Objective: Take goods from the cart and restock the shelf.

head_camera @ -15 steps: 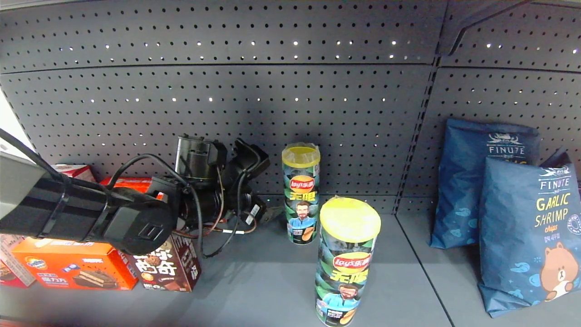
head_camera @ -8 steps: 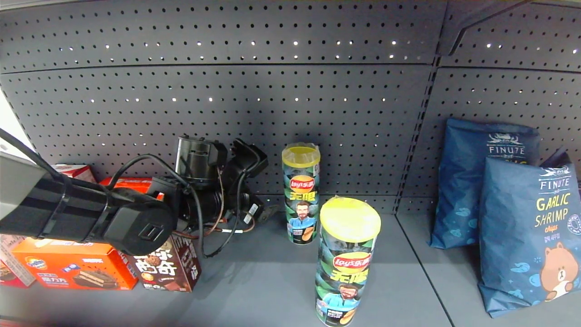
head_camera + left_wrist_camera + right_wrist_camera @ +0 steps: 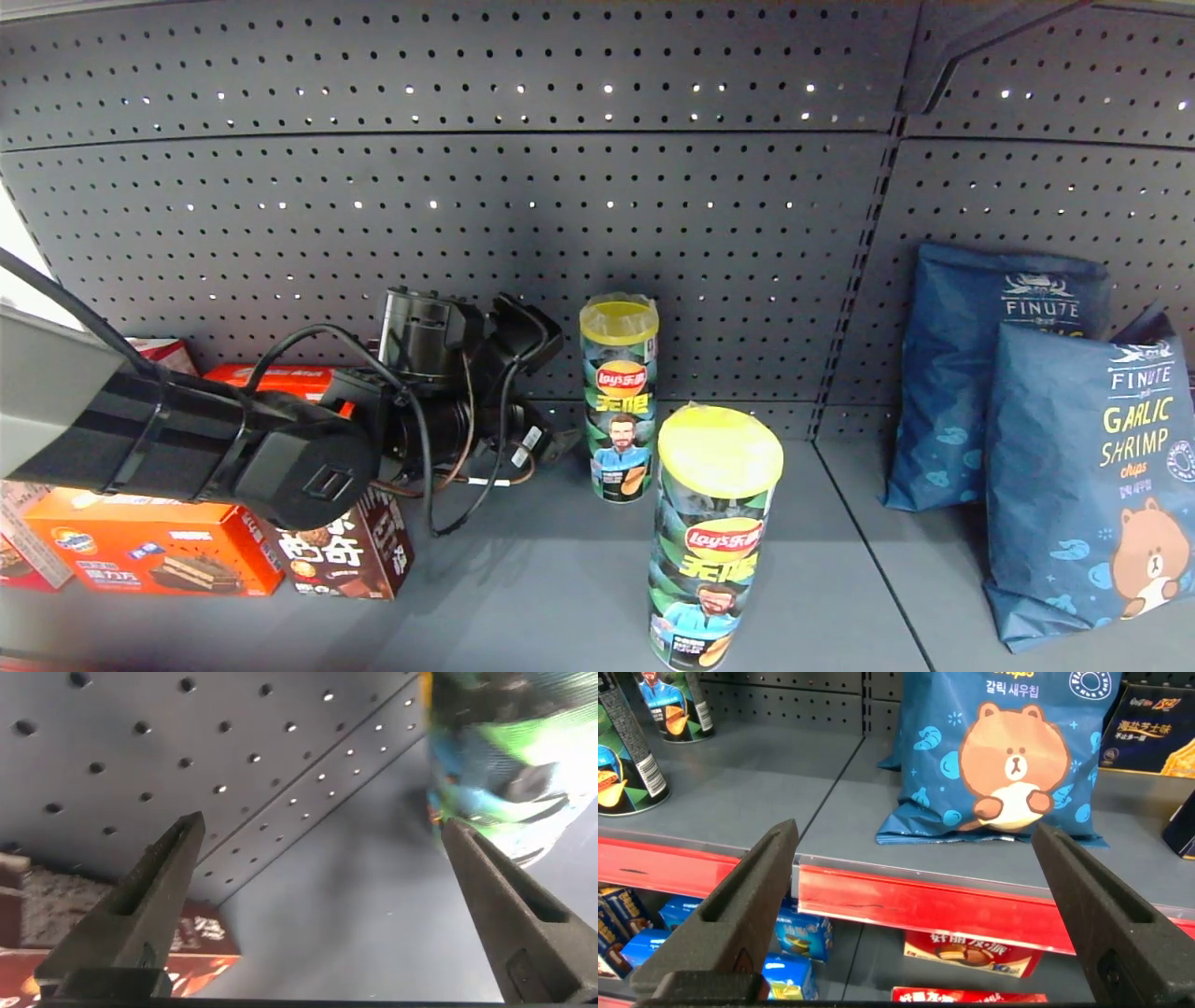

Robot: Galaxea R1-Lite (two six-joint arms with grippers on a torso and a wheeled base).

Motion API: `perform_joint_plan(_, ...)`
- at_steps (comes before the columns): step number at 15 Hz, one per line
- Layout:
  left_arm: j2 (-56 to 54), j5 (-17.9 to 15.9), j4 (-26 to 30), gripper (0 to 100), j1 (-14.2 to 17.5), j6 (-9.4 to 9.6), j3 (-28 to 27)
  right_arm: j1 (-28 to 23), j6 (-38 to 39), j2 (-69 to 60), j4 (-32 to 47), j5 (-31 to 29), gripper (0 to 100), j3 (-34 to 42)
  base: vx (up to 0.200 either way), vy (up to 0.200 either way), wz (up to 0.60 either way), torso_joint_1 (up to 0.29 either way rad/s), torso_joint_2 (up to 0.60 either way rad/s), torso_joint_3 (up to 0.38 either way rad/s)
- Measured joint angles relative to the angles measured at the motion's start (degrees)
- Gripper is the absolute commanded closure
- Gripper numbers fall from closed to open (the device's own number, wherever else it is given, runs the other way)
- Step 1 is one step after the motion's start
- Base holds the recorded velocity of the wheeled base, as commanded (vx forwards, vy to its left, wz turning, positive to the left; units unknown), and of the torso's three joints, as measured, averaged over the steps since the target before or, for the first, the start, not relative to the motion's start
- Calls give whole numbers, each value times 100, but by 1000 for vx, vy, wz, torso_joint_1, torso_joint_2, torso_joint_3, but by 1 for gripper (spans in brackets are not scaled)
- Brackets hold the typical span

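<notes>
The left gripper (image 3: 320, 826) is hanging low over the shelf (image 3: 560, 579), close to the pegboard (image 3: 467, 233). Its jaws are standing wide apart and are gripping nothing. The rear can (image 3: 619, 397) is standing upright just beside one fingertip, outside the gap between the jaws; contact with the finger cannot be told. The front can (image 3: 717, 537) is standing upright nearer the shelf edge, apart from the left gripper. The brown box (image 3: 350, 551) and the orange box (image 3: 149, 551) are sitting on the shelf beneath the left arm. The right gripper (image 3: 917, 829) is hovering before the shelf edge, jaws wide apart and empty, facing the front bag (image 3: 999, 756). The rear bag (image 3: 990, 373) is leaning behind the front bag.
</notes>
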Motion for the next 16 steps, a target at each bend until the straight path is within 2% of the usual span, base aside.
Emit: perform_joint_plan(16,184,2,5,0,-234,-18,-190,0,0,0,0,0,0,0,0,0,0,0,0,0)
